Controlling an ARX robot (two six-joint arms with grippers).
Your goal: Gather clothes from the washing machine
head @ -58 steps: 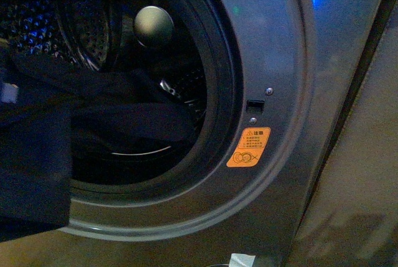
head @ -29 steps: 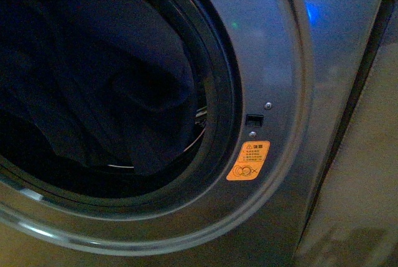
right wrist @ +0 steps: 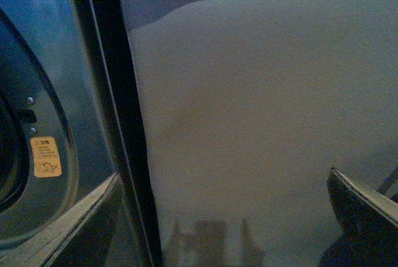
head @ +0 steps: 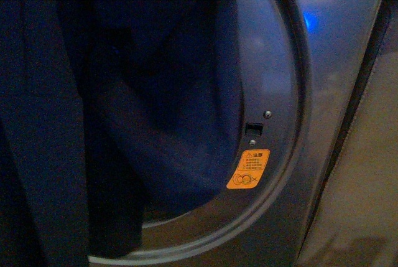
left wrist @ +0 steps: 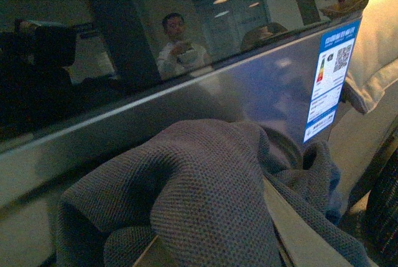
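The clothes (head: 124, 111), dark navy and limp, hang in long folds over the left and middle of the front view. They cover the round opening of the grey washing machine (head: 280, 74), so the drum is hidden. In the left wrist view the knit clothes (left wrist: 199, 186) bunch over my left gripper (left wrist: 217, 248), which is shut on them; one pale finger (left wrist: 298, 229) shows beside the fabric. The machine's blue-white label (left wrist: 333, 80) is just behind. My right gripper (right wrist: 217, 229) stands open with nothing in it, off to the machine's right side.
An orange sticker (head: 249, 168) and a small latch slot (head: 254, 127) sit on the machine's front ring. A beige surface (head: 367, 186) runs along the machine's right, past a dark gap (right wrist: 124, 155). A cream padded thing (left wrist: 376, 49) lies near the label.
The clothes have come up out of the drum and now hang in front of the opening, hiding the drum that showed a second ago. The front view has shifted; the label now shows at top.
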